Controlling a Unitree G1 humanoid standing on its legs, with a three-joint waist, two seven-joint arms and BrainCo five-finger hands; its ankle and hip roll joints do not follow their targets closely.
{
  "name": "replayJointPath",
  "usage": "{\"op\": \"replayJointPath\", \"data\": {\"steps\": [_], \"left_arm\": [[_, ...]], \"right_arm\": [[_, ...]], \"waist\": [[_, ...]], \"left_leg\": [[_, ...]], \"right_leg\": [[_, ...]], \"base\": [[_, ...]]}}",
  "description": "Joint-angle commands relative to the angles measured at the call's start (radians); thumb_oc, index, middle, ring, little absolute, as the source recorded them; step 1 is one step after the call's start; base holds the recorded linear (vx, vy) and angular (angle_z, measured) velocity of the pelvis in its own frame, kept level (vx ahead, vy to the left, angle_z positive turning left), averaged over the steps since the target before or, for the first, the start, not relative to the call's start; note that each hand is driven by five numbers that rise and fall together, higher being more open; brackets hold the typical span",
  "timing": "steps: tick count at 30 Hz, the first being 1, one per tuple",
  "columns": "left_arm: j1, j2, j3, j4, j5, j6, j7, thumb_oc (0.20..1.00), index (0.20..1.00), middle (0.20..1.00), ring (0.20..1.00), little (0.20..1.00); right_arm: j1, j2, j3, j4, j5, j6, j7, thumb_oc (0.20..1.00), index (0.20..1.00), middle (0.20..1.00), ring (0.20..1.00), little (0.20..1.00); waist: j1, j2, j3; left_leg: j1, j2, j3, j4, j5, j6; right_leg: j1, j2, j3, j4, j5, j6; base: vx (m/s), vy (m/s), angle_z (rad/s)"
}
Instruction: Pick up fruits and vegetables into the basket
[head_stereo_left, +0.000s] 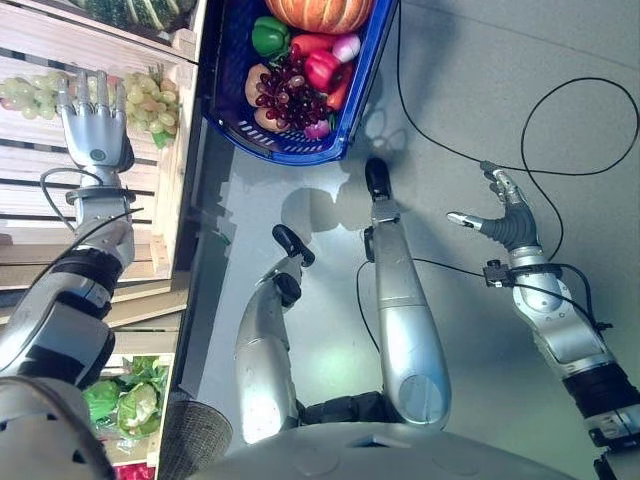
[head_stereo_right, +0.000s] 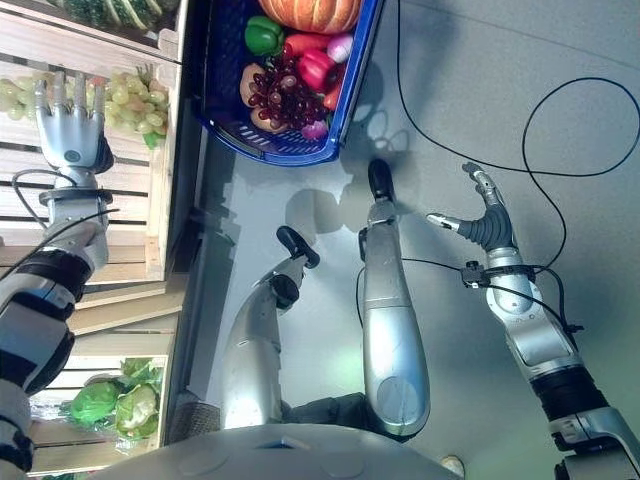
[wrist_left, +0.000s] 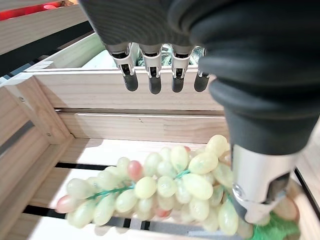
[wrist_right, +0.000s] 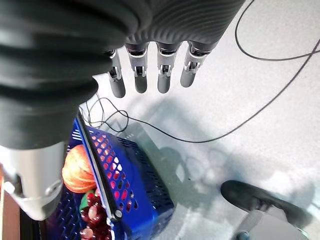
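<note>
Green grapes (wrist_left: 165, 192) lie in the wooden crate (wrist_left: 115, 90) beneath your left hand (head_stereo_left: 93, 125), fingers straight and apart; your right hand (head_stereo_left: 510, 215) hangs open beside the blue basket (head_stereo_left: 365, 75). Likely light, loose and easily dropped: take the stem. No writing is readable

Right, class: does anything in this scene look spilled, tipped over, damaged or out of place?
Nothing stands out. The blue basket sits level on the floor with its produce inside, and the green grapes lie intact in the wooden crate under the open left hand.
</note>
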Motion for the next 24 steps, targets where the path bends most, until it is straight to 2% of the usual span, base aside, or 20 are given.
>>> {"op": "replayJointPath", "data": {"steps": [1,10,15,24], "left_arm": [[0.02,0.051,0.03,0.076,-0.02,0.048,0.032,1.0,1.0,1.0,1.0,1.0],[-0.05,0.05,0.001,0.098,-0.039,0.041,0.049,1.0,1.0,1.0,1.0,1.0],[-0.091,0.047,-0.02,0.119,-0.062,0.035,0.003,1.0,1.0,1.0,1.0,1.0],[-0.124,0.033,-0.053,0.211,-0.117,0.091,-0.106,1.0,1.0,1.0,1.0,1.0]], "right_arm": [[0.022,0.001,0.022,-0.017,0.01,-0.064,-0.033,1.0,1.0,1.0,1.0,1.0],[0.007,0.006,0.038,0.014,0.022,-0.089,-0.044,1.0,1.0,1.0,1.0,1.0],[0.001,0.01,0.044,0.036,0.037,-0.111,-0.039,1.0,1.0,1.0,1.0,1.0],[-0.019,0.026,0.056,0.077,0.11,-0.135,-0.018,1.0,1.0,1.0,1.0,1.0]], "waist": [[-0.04,-0.012,-0.032],[-0.049,-0.018,-0.032],[-0.054,-0.023,-0.032],[-0.058,-0.036,-0.032]], "left_leg": [[-0.146,0.021,-0.093,0.098,-0.045,-0.035],[-0.178,0.023,-0.099,0.112,-0.052,-0.032],[-0.198,0.028,-0.1,0.124,-0.054,-0.031],[-0.234,0.039,-0.101,0.135,-0.052,-0.032]], "right_leg": [[-0.023,-0.013,-0.005,0.063,-0.123,0.071],[-0.055,-0.002,0.01,0.063,-0.116,0.068],[-0.073,0.003,0.015,0.065,-0.111,0.067],[-0.104,0.013,0.017,0.067,-0.104,0.064]], "base": [[0.0,0.0,0.0],[0.0,0.0,0.0],[0.0,0.0,0.0],[-0.01,-0.003,-0.04]]}}
